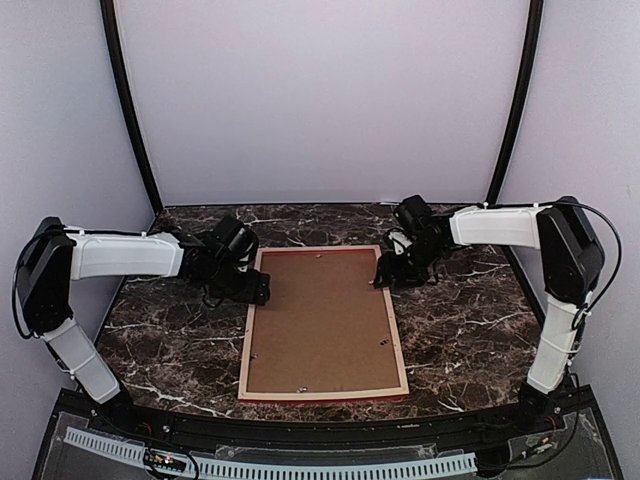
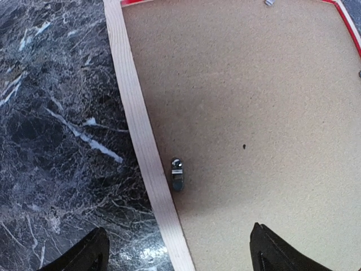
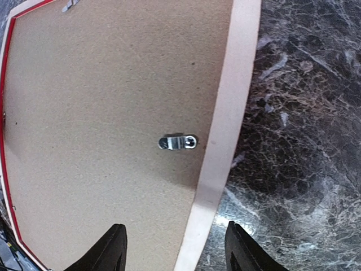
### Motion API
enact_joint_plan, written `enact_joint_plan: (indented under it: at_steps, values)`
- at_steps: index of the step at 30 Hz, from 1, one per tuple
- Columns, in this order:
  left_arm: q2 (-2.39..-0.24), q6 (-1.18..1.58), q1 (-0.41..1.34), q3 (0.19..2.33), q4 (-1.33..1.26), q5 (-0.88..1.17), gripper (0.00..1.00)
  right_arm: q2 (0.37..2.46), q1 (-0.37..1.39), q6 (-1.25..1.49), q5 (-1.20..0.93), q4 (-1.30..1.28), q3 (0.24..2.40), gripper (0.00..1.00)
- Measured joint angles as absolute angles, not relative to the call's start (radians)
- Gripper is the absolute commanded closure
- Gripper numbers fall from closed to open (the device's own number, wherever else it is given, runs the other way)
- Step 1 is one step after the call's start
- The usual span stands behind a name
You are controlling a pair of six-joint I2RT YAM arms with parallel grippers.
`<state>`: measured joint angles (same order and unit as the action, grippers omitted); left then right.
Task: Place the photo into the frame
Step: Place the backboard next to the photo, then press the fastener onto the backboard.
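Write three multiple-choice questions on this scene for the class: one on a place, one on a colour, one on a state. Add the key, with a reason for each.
1. Where is the frame?
A. Leaning on the back wall
B. Lying flat on the table
C. Lifted into the air

2. What colour is the board that fills the frame's back?
A. White
B. Blue
C. Brown

3. How is the left gripper?
A. Open, holding nothing
B. Shut on a photo
C. Shut on a metal clip

Key:
1 B: the top view shows it lying back up on the dark marble.
2 C: the board looks brown in all three views.
3 A: its fingers stand wide apart, one on either side of the frame's pale edge.
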<state>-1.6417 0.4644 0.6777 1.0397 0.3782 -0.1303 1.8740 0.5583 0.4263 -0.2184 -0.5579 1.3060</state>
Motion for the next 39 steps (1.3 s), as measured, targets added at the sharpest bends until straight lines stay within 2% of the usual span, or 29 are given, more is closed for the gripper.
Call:
enact_joint_plan:
  at_steps: [10, 18, 33, 39]
  values:
    - [-1.716, 0.368, 0.649, 1.174, 0.438, -0.123, 0.14, 1.874, 0.558, 0.401, -0.165, -0.564, 1.285, 0.43]
    - [-1.806, 0.306, 0.631, 1.234, 0.495, -0.100, 0.14, 1.875, 0.559, 0.394, -0.184, -0.549, 1.246, 0.51]
    - [-1.819, 0.243, 0.573, 1.247, 0.514, 0.026, 0.14, 1.892, 0.559, 0.394, -0.220, -0.498, 1.205, 0.81]
    - [-1.853, 0.207, 0.539, 1.258, 0.520, 0.067, 0.18, 1.882, 0.558, 0.419, -0.222, -0.475, 1.187, 0.88]
